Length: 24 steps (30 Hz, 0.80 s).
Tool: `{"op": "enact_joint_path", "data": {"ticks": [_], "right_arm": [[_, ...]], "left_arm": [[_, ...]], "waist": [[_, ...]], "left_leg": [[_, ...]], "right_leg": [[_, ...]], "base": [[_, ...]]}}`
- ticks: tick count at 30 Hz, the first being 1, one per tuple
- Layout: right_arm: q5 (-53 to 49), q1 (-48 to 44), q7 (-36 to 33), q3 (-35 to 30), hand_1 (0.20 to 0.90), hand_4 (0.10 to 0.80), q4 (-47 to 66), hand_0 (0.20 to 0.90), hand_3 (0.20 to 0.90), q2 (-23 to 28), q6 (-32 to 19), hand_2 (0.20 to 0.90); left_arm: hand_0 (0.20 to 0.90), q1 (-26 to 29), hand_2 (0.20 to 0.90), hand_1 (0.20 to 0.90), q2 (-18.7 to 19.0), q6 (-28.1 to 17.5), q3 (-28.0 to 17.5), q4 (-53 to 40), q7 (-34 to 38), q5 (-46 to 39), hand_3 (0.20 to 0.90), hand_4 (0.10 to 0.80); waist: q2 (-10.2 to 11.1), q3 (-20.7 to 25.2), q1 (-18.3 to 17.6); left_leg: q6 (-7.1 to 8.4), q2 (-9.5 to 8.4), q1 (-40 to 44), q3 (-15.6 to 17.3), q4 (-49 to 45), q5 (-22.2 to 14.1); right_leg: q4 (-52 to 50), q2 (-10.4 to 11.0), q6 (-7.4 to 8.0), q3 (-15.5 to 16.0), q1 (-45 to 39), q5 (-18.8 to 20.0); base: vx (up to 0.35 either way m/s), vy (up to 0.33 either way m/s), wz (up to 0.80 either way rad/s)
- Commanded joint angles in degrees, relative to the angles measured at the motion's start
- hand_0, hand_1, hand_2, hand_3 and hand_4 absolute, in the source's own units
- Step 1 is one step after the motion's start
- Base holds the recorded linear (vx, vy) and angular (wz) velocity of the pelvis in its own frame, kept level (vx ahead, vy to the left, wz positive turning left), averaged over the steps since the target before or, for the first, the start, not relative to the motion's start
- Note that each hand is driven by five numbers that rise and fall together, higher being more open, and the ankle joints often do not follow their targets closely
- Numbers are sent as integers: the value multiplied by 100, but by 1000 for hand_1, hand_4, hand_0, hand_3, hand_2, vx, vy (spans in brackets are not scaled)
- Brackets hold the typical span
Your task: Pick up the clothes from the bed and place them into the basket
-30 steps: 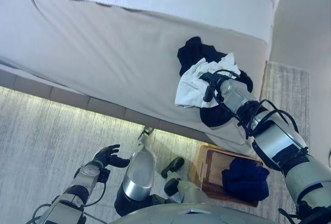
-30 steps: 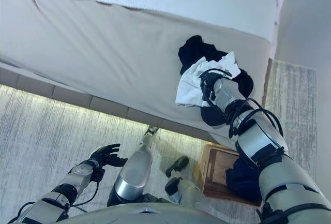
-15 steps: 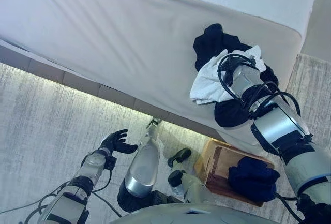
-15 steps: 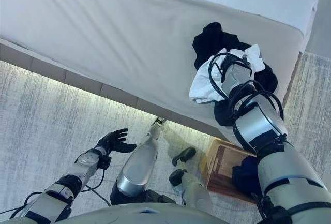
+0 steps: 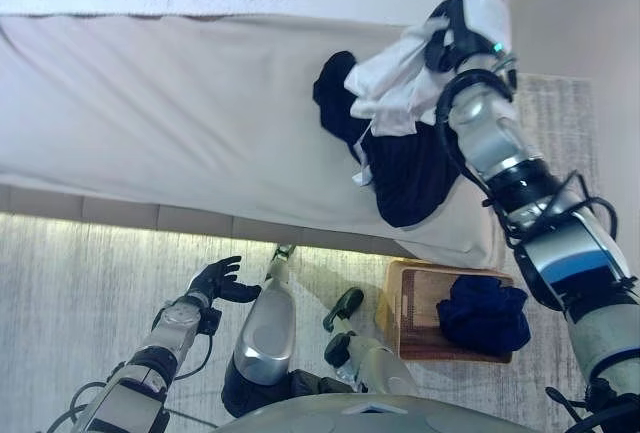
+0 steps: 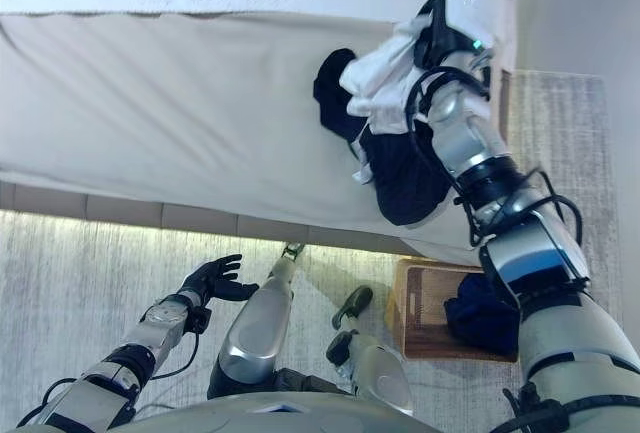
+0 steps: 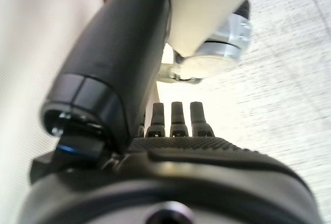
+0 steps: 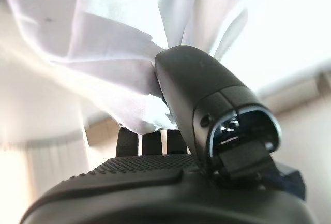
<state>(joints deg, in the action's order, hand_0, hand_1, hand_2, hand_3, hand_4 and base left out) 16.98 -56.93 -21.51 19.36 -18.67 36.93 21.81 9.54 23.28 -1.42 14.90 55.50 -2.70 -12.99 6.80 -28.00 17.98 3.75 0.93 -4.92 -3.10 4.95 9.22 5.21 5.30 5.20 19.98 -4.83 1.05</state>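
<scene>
My right hand [image 5: 455, 38] is clenched on the crumpled white cloth garment [image 5: 385, 78], lifted above the beige bed [image 5: 180, 123]. A black garment [image 5: 405, 168] lies on the bed beneath and may snag. My left hand [image 5: 215, 281] hangs relaxed, fingers straight.

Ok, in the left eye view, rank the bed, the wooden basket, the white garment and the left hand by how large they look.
1. bed
2. wooden basket
3. white garment, held up by the right hand; being raised nearer the camera, its place against the basket is unsure
4. left hand
</scene>
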Motion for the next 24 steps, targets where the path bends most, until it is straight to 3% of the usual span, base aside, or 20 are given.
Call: {"op": "enact_joint_path", "data": {"ticks": [1,7,11,17,24], "right_arm": [[259,325,-786,-448,300,100,805,300,200,975,-532,300],[-436,1222,-808,-1449,300,100,1737,300,200,1543,-790,300],[-774,1657,-937,-1888,300,100,1805,300,200,1634,-899,300],[-933,2552,-1033,-2617,300,100,2034,300,200,1585,-1015,300],[-887,3567,-113,-2701,300,100,1967,300,200,1192,-1000,300]], "left_arm": [[900,-763,900,900,-131,-46,28,545,-80,489,900,800],[900,-1016,900,900,-267,92,-237,1078,-127,916,900,800],[900,-1001,900,900,-354,125,-302,1222,-199,965,900,800],[900,-1002,900,900,-465,173,-344,1297,-293,1175,900,800],[900,-935,900,900,-471,318,-287,1161,-356,1302,900,800]], "waist": [[-35,1416,-411],[-103,2129,-921],[-195,2350,-1186],[-303,2494,-1525],[-369,2499,-1874]], "left_leg": [[-468,-164,326,3,5,-855],[-481,-129,816,340,5,-1086],[-473,-114,1040,563,5,-1192],[-451,-83,1219,812,5,-1263],[-416,-19,1313,1059,5,-1288]], "right_leg": [[-478,-16,52,-116,246,-103],[-454,-64,37,-485,-4,-164],[-420,-104,-7,-702,-109,-194],[-418,-171,-58,-954,-165,-238],[-383,-238,-113,-1211,-150,-230]], "base": [[86,-37,-29],[78,-46,-28],[13,-56,-34],[-3,-78,-29],[-32,-101,-27]]}}
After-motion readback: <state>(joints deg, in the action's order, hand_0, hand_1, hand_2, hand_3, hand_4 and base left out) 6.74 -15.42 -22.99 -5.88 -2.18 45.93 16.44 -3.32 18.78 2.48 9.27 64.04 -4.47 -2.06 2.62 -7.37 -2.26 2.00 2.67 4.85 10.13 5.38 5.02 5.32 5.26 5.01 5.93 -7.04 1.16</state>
